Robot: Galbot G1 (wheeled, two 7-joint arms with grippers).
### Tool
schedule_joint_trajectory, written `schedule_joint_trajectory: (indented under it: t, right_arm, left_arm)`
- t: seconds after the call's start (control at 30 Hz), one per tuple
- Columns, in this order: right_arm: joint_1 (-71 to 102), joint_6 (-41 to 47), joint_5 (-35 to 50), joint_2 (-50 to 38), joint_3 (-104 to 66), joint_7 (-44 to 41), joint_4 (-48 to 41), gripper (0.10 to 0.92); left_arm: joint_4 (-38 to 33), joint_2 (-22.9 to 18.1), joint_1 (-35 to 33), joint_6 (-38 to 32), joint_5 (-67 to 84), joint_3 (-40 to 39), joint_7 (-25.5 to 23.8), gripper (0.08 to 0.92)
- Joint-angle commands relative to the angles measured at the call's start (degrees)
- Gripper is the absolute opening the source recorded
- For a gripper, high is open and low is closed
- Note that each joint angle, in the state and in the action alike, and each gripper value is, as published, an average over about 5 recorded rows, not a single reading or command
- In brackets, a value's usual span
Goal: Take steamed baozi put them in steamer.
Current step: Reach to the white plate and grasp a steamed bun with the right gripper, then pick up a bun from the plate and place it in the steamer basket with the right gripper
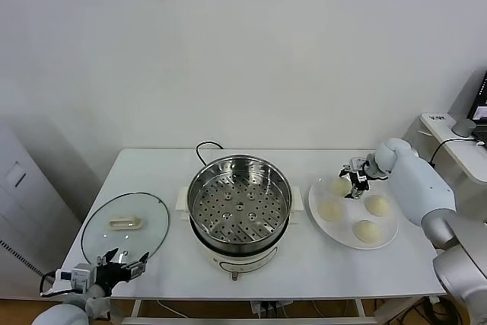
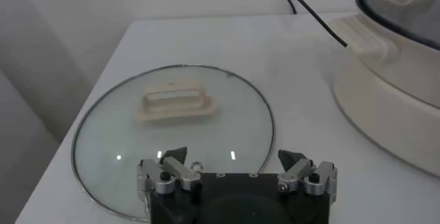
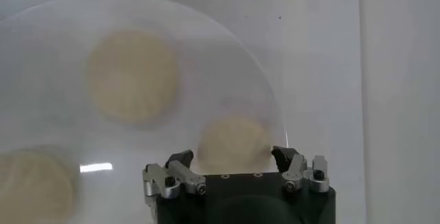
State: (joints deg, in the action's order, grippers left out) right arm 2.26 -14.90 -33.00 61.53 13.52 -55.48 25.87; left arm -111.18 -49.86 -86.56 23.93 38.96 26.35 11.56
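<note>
My right gripper [image 3: 232, 160] sits over the plate [image 1: 389, 237], fingers around the far-left baozi [image 1: 340, 185], whether gripping it I cannot tell. Three other baozi [image 1: 367, 231] stay on the plate. Steamer [image 1: 239, 203] center. Left gripper [image 2: 236, 165] spread apart near glass lid [image 2: 172, 136].

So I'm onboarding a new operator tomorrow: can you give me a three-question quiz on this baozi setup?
1. How many steamed baozi lie on the white plate?
2. True or false: the glass lid sits on the steamer.
3. Which end effector is at the plate? A) the left end effector B) the right end effector C) both

Key:
1. Four; none is in the steamer yet.
2. False. The lid lies flat on the table, on the steamer's left, with the left end effector parked at its near edge.
3. B. It has its fingers on either side of the back-left baozi; whether they grip it is unclear.
</note>
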Motion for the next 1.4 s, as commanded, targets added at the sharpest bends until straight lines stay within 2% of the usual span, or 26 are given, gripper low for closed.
schedule_joint_trajectory:
  t: [0.03, 0.17, 0.37, 0.63, 0.8, 1.07, 1.27, 1.4]
  right_arm:
    - [0.21, 0.31, -0.99, 0.46, -2.01, 0.04, -1.06, 0.595]
    - [0.21, 0.31, -0.83, 0.20, -2.00, -0.39, -0.87, 0.544]
    - [-0.40, 0.66, 2.50, -2.10, 0.79, -1.53, 3.18, 0.535]
    - [-10.68, 1.72, 20.53, -12.07, 20.61, -5.35, 23.68, 0.534]
    - [-20.58, -0.10, 30.26, -14.05, 30.27, -6.28, 32.40, 0.536]
    - [-31.58, -12.47, 40.48, -7.58, 38.66, -10.46, 33.86, 0.543]
    - [-33.50, -22.47, 40.26, -2.71, 40.79, -12.16, 36.02, 0.543]
    - [-33.13, -30.72, 37.06, 0.66, 40.41, -14.18, 36.64, 0.544]
  left_arm:
    - [-0.10, -0.06, -0.05, -0.03, -0.05, -0.07, 0.07, 0.823]
    - [-0.33, -0.15, -0.19, -0.07, -0.06, -0.08, 0.21, 0.823]
    - [-0.75, -0.25, -0.32, 0.00, -0.05, -0.04, 0.37, 0.823]
    - [-1.66, -0.43, -0.93, 0.36, -0.26, 0.42, 0.85, 0.823]
    - [-2.23, -0.87, -1.52, 0.39, -0.42, 0.96, 1.12, 0.823]
    - [-2.96, -1.07, -2.12, 0.44, -0.92, 1.19, 1.20, 0.823]
    - [-3.39, -1.12, -2.28, 0.54, -1.01, 1.18, 1.32, 0.823]
    - [-3.68, -0.89, -2.53, 0.58, -1.08, 1.33, 1.34, 0.823]
